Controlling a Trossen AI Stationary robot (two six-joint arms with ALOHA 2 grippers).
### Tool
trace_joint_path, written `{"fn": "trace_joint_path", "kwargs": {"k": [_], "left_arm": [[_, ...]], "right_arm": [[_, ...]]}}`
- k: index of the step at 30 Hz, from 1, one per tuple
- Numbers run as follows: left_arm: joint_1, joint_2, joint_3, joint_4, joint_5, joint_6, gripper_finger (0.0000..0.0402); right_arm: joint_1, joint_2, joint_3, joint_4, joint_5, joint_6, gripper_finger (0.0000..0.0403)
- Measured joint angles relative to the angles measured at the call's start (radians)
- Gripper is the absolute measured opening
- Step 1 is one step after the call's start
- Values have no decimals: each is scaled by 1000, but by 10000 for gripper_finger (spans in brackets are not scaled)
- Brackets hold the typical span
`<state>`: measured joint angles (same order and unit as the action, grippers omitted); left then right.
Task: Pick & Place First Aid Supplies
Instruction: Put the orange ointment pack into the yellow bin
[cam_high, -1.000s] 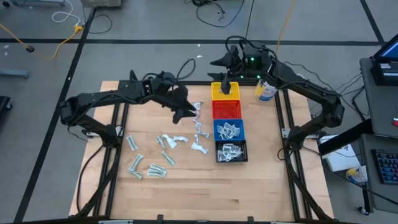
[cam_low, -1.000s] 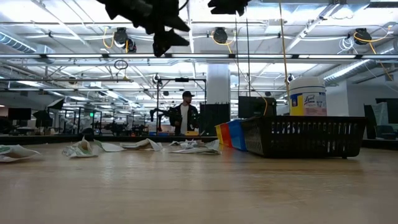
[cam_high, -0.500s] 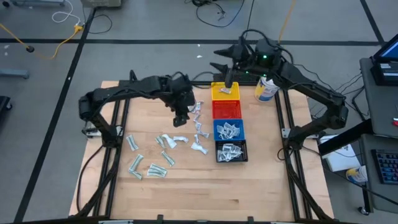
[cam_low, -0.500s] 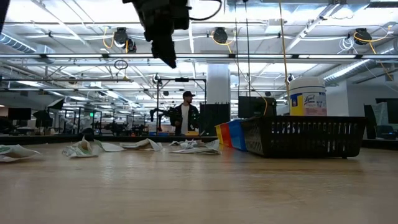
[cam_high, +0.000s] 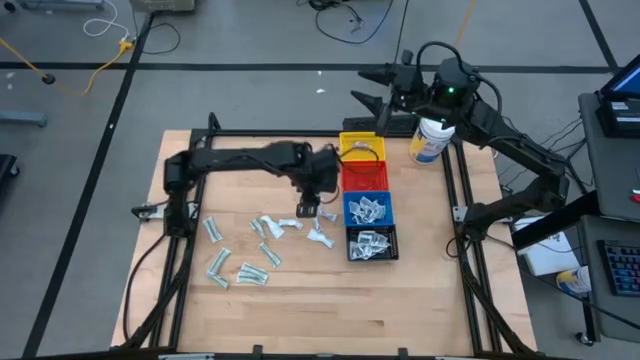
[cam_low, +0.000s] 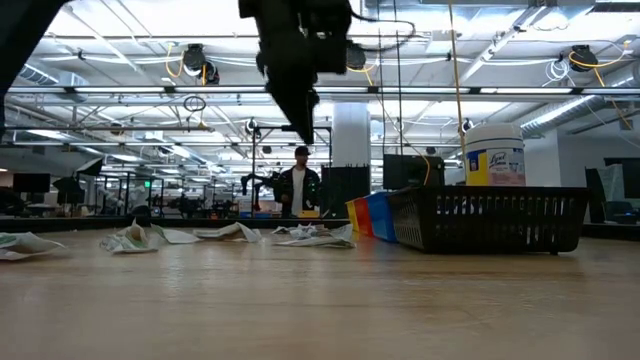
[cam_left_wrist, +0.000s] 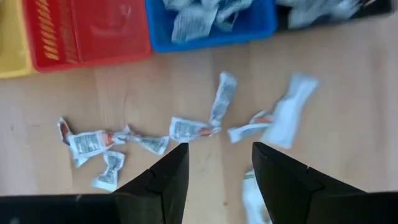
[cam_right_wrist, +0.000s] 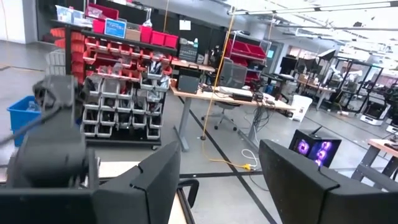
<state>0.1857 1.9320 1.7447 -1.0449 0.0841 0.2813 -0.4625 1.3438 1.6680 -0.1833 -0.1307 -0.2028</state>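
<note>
From above, I see my left hand (cam_high: 310, 207) hanging over the desk (cam_high: 420, 290) just beside the row of bins, level with the seam between the red bin (cam_high: 364, 176) and the blue bin (cam_high: 368, 211). The loose first aid supplies (cam_high: 262, 228) lie scattered on the wood, the nearest packets right under and just beyond this hand, the rest trailing away from the bins. My right hand (cam_high: 378, 88) is raised past the far edge, well apart from everything, so the left is clearly nearer.

At desk level, the left hand (cam_low: 300, 115) hangs high above the packets (cam_low: 135, 238), touching nothing.

Through the left wrist camera, the fingers (cam_left_wrist: 163, 180) stand partly apart and empty. A slim white sachet (cam_left_wrist: 189, 129) lies just ahead of the gap, its long axis roughly in line with the fingers.

Through the right wrist camera, those fingers (cam_right_wrist: 149, 177) are apart, holding nothing, facing the room.
</note>
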Motion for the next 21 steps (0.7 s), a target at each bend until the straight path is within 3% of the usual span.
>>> {"fn": "trace_joint_path", "kwargs": {"k": [15,21], "left_arm": [[-94,259,-2,80,-210,65,181],[-110,283,-3,174,-209,104,181]], "right_arm": [[0,-2,0,-1,0,0,212],[0,-2,0,-1,-1,0,212]]}}
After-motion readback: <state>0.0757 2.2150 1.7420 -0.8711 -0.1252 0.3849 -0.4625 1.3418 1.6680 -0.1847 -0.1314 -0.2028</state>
